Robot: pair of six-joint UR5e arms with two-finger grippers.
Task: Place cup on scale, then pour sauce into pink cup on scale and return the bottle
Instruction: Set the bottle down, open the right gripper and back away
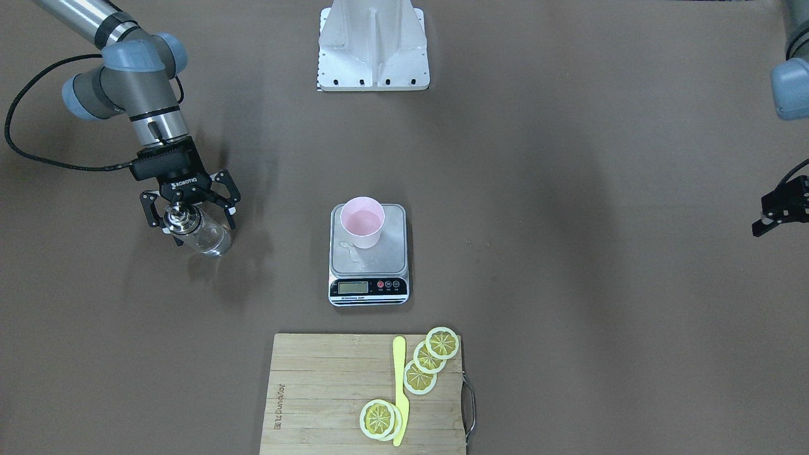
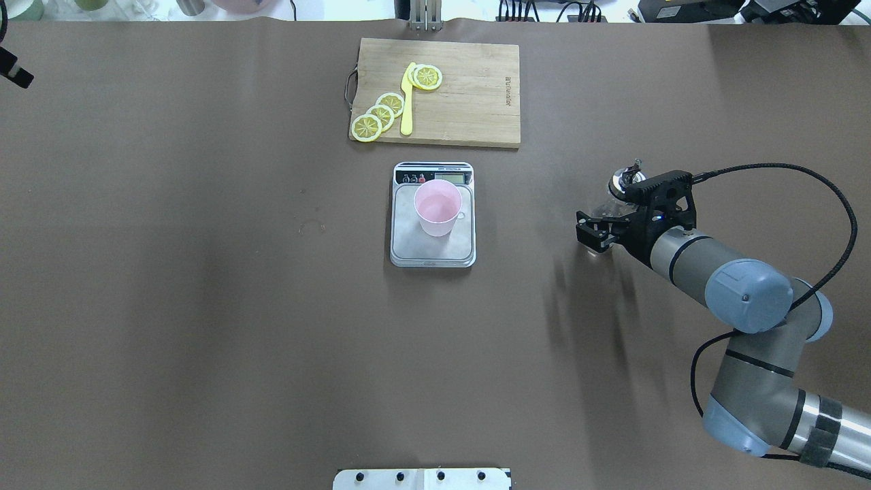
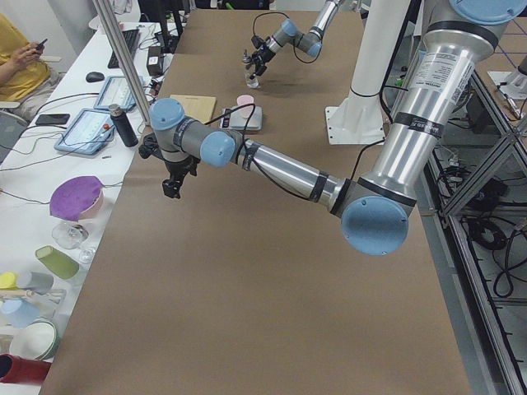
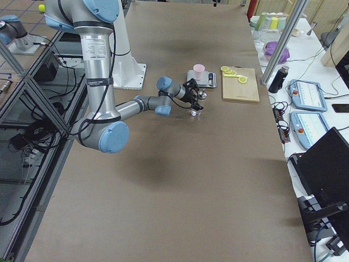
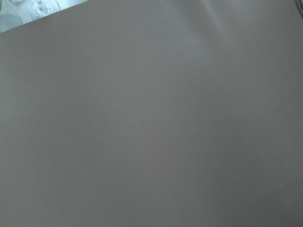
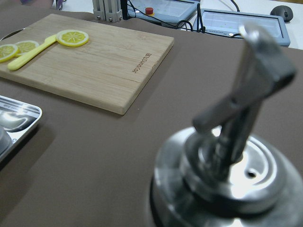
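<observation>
The pale pink cup [image 1: 362, 222] stands upright on the silver platform of the scale [image 1: 393, 243], near its back left in the front view, and seems to hold liquid. The cup's handle and its reflection show on the platform beside it. The clear glass bottle [image 1: 203, 235] with its metal spout cap [image 6: 227, 179] stands upright on the table, well off to the scale's side. My right gripper [image 1: 193, 221] sits over it, open, its fingers spread wider than the glass. My left gripper [image 1: 774, 212] hangs far off at the table's edge, mostly cut off.
A bamboo cutting board [image 1: 328, 392] carrying lemon slices [image 1: 430, 360] and a yellow knife [image 1: 399, 392] lies just beyond the scale. The white robot base plate [image 1: 373, 44] is on the opposite side. A side bench [image 3: 49, 206] holds bowls and cups.
</observation>
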